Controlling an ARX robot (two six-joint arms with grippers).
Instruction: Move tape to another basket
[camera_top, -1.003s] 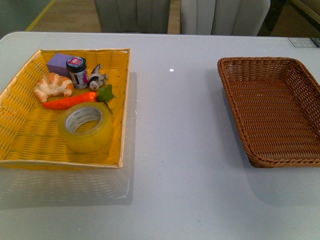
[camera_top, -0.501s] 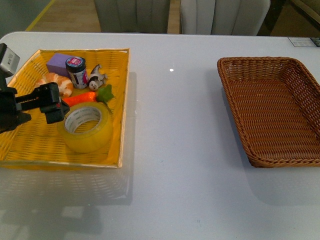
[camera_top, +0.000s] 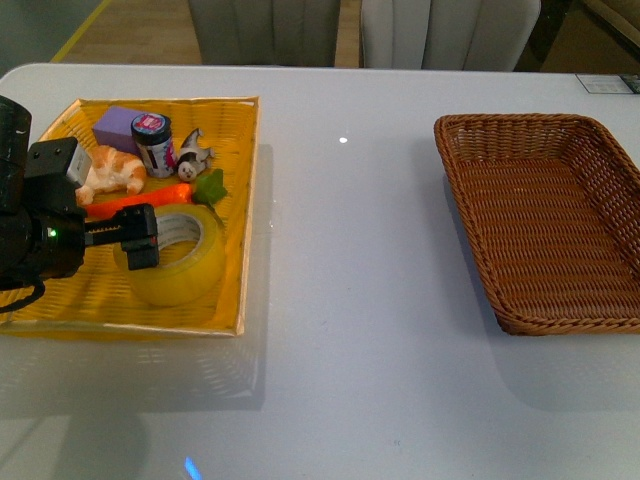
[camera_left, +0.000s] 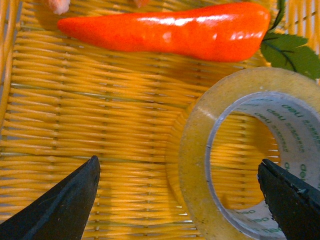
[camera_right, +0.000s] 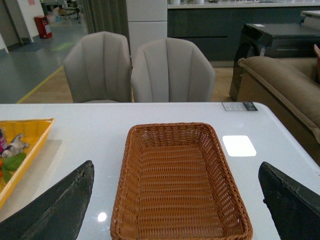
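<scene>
Tape (camera_top: 188, 262) lies flat in the yellow tray (camera_top: 60, 295), toward its 4 o'clock corner, directly beneath my left claw (camera_left: 177, 165). The claw is spread wide, one finger outside the roll and one over its hole; I judge this is to pinch the wall. A carrot (camera_left: 165, 32) lies at the roll's 12 o'clock. The brown basket (camera_top: 470, 125) waits at 3 o'clock, well apart. My right claw (camera_right: 175, 200), also spread, hangs near the basket.

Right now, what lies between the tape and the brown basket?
The yellow tray's wall, then bare table; the front view shows it.
</scene>
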